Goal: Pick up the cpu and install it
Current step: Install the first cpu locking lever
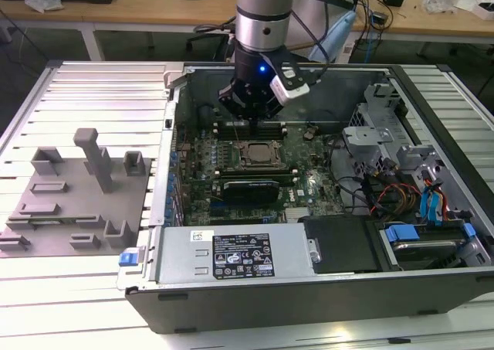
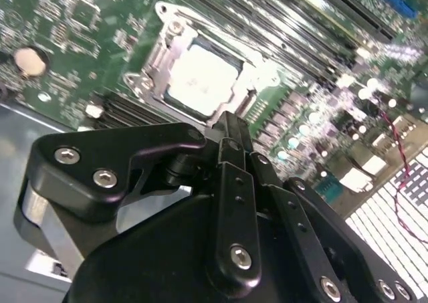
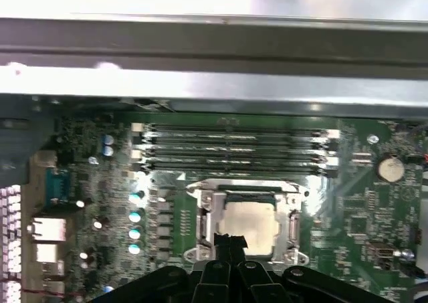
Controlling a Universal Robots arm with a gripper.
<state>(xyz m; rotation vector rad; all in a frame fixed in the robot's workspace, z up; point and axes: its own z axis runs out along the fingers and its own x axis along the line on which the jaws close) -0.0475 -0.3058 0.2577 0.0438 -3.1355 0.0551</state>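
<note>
gripper (image 1: pixel 248 120) hangs inside the open pc case (image 1: pixel 231 288), above the motherboard (image 1: pixel 231 172), just behind the socket (image 1: pixel 261 154) w/ the cpu (image 2: pixel 200 82) in it. room straight over the socket is free. memory slots (image 3: pixel 234 149) run close along its far side, then the case's back wall. black card (image 1: pixel 248 189) lies just in front. drive cage (image 1: pixel 370 134) and cable bundle (image 1: pixel 386 195) crowd the exterior view's right. psu (image 1: pixel 231 253) blocks the near side.
</note>
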